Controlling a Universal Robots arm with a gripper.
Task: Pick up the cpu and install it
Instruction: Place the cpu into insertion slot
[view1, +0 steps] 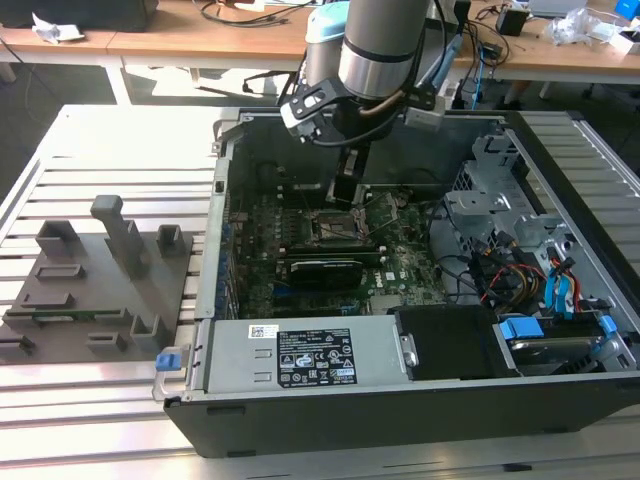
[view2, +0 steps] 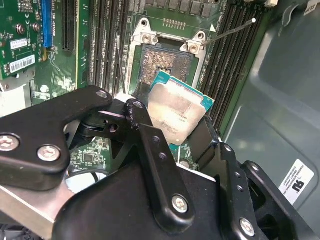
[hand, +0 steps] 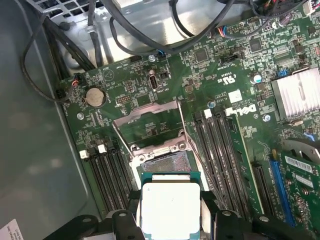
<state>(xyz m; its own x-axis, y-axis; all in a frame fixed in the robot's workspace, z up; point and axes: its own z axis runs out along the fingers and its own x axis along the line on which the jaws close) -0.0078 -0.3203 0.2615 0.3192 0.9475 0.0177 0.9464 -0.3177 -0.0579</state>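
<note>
Gripping the cpu (view2: 176, 111), the end effector (hand: 171, 212) hangs over the open socket (hand: 164, 162) inside the computer case (view1: 400, 420).

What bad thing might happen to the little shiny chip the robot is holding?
The gripper holds the cpu by its edges over the open socket. In the second wrist view it looks turned against the socket, so it might land crooked and hurt the tiny contacts. It might also slip out and fall.

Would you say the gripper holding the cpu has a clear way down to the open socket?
Probably yes. The gripper is shut on the cpu right by the socket, whose retention frame is swung up, and nothing lies across its contacts. The memory slots only flank it.
</note>
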